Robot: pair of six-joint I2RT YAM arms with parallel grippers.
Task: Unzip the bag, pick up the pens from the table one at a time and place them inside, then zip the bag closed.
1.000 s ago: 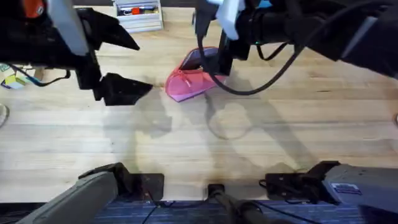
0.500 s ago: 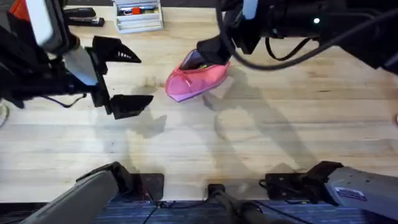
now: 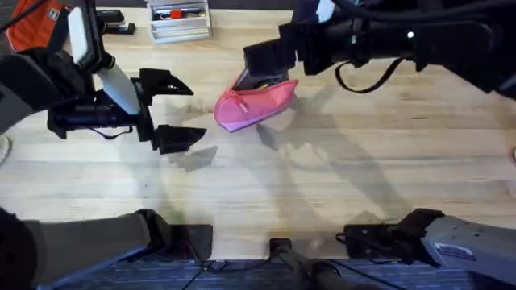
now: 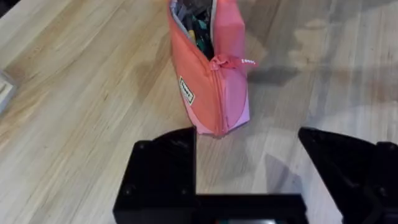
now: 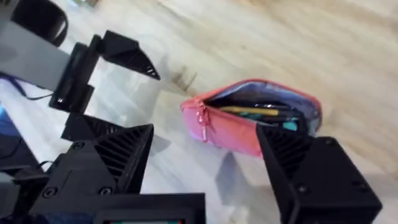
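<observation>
showing pens (image 5: 255,111) inside bag (image 5: 249,121)

Overhead looks down and forward over table (image 3: 339,177). Both wrist cameras sit close, facing the pink pouch (image 3: 254,105) (image 4: 214,74) (image 5: 249,121) from opposite ends; all share it.

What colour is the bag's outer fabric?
Pink, on the bag, best seen in the right wrist view.

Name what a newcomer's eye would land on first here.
The small pink fabric pouch lies unzipped mid-table on the pale wooden tabletop, a yellow-tan pen and a teal-accented pen inside. The black left gripper and right gripper flank it, both open.
</observation>
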